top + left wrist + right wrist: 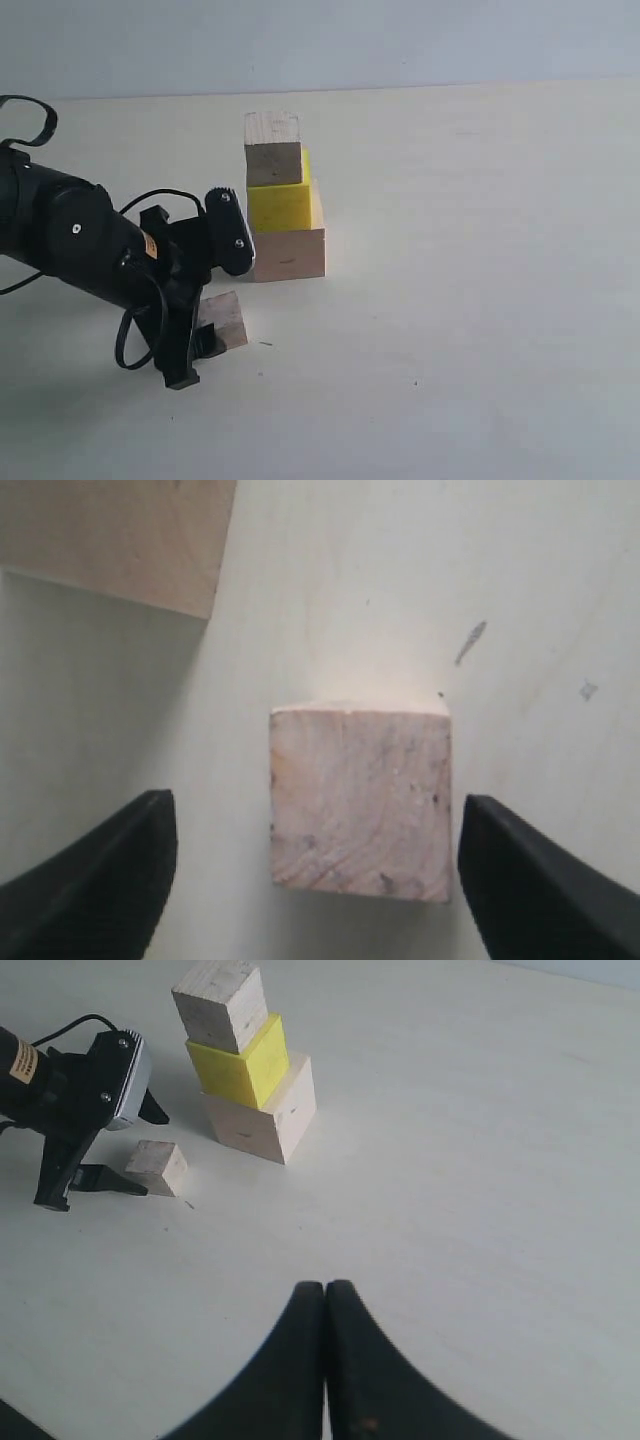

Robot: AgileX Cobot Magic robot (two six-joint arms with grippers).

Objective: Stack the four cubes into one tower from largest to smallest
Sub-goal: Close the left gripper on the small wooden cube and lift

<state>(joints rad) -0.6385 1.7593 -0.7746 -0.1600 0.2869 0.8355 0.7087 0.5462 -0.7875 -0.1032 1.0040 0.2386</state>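
Observation:
Three cubes stand stacked: the large pale wood cube [289,254] at the bottom, the yellow cube [283,203] on it, a greyish wood cube [273,150] on top. The smallest greyish cube [222,322] lies on the table in front of the stack, to its left. My left gripper [205,345] is open and straddles it. In the left wrist view the small cube [360,800] sits between the fingers, close to one finger [520,880] and well clear of the other. My right gripper [325,1288] is shut on nothing, above bare table away from the stack [250,1070].
The white table [480,300] stretches right of the stack. A black cable [128,345] loops under the left arm. A corner of the pale bottom cube [120,540] shows in the left wrist view.

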